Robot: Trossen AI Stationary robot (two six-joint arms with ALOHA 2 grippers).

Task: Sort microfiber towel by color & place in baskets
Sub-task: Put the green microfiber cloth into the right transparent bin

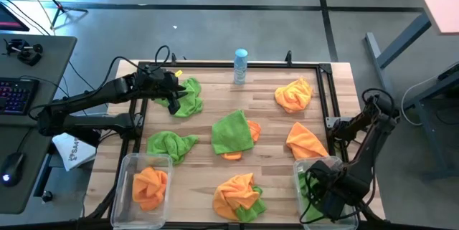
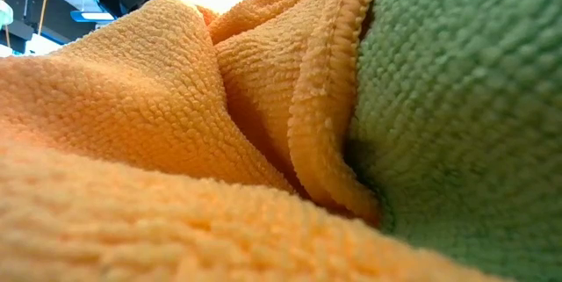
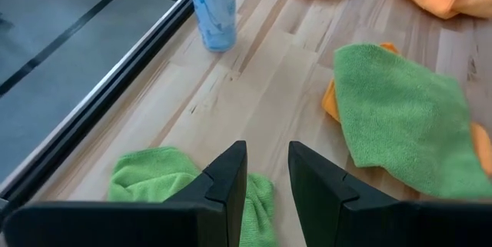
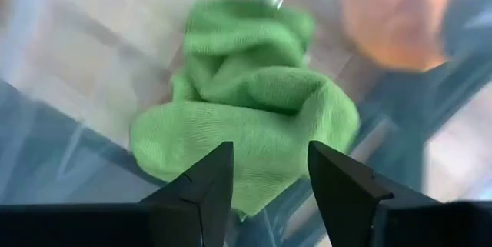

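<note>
We've got our right gripper [image 4: 269, 193] open over the green towel [image 4: 246, 116] in the right basket [image 1: 300, 180]; left gripper [image 3: 267, 189] part-open, empty.

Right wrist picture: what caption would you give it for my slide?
Open right claw above a green towel dropped in the clear basket.

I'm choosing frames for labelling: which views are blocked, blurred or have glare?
Low view: blocked by an orange towel and a green towel pressed close. Right wrist view: glare and blur through the clear basket. High and left wrist views: clear.
</note>
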